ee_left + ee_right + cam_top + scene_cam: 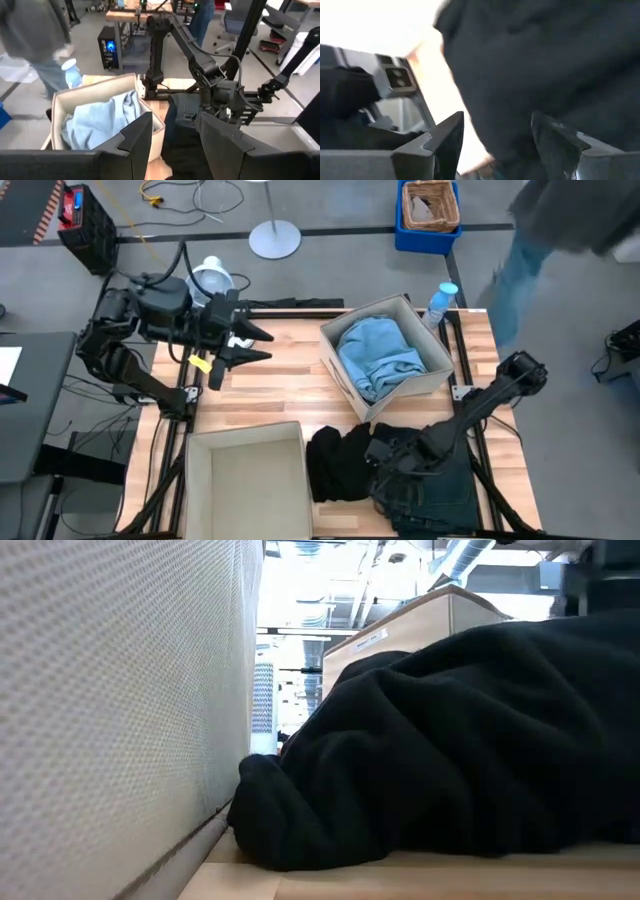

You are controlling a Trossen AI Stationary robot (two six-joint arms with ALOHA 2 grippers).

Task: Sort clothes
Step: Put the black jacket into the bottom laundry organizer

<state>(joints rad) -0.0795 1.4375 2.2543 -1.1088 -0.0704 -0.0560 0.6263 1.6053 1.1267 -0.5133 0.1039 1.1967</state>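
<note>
A black garment [335, 462] lies bunched on the table near its front edge, beside dark blue-green jeans [452, 492]. It fills the right part of the low view [450, 740]. A light blue denim piece [380, 355] lies in a cardboard box [362, 316]. The turquoise top is out of view. My right gripper [378, 452] is open, low over the black garment's right part; the cloth [545, 60] shows ahead of and between its fingers. My left gripper [268, 345] is open and empty above the table's far left part. My right gripper is open with its fingers [445, 135] down at the black garment's right part [500, 145], coming from the table's right side. I cannot tell whether the fingers touch the cloth. The garment lies on the table.
An open beige box [245, 436] stands at the front left, its wall [120, 690] right beside the black garment. A water bottle [441, 302] stands behind the box with the denim. A person [545, 240] stands beyond the table's far right corner.
</note>
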